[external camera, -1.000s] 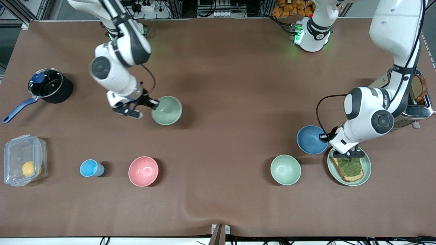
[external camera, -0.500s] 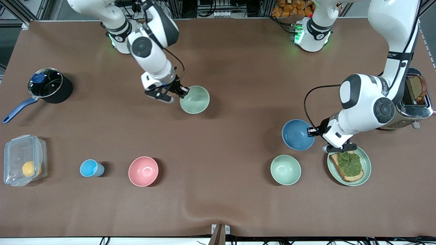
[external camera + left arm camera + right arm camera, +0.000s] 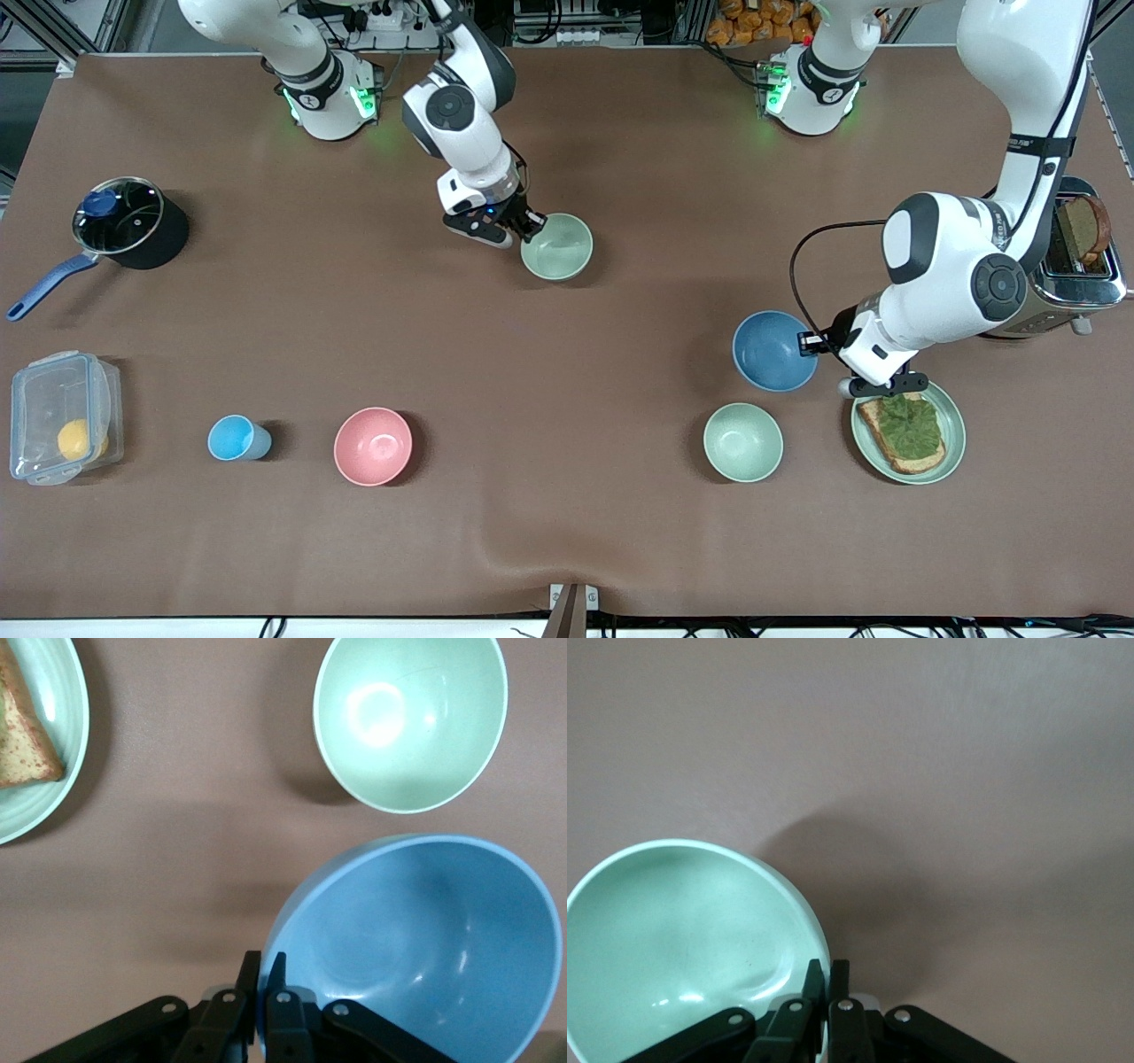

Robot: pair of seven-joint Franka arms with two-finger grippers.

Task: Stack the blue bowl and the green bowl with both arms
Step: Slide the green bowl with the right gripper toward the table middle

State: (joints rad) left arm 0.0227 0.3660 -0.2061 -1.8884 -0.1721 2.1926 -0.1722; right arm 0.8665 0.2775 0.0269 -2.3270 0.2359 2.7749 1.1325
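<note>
Bowls are up in the air, one in each arm. The right end effector (image 3: 530, 223) pinches the rim of the green bowl (image 3: 556, 246) tight and holds it over the bare brown desk (image 3: 620, 159), toward the middle. In the right wrist view its fingers (image 3: 814, 985) are squeezed on the bowl's edge.

The left end effector (image 3: 808, 343) pinches the rim of the blue bowl (image 3: 773, 351) the same way. This bowl hangs tilted over the desk, just above a second green bowl (image 3: 742, 441) and beside a green plate (image 3: 953, 436) with toast (image 3: 904, 431) on it.

Toward the right arm's end sit a pink bowl (image 3: 373, 446), a little blue cup (image 3: 235, 438), a clear box (image 3: 60, 415) and a black pot (image 3: 130, 221). A toaster (image 3: 1081, 257) sits at the left arm's end.
</note>
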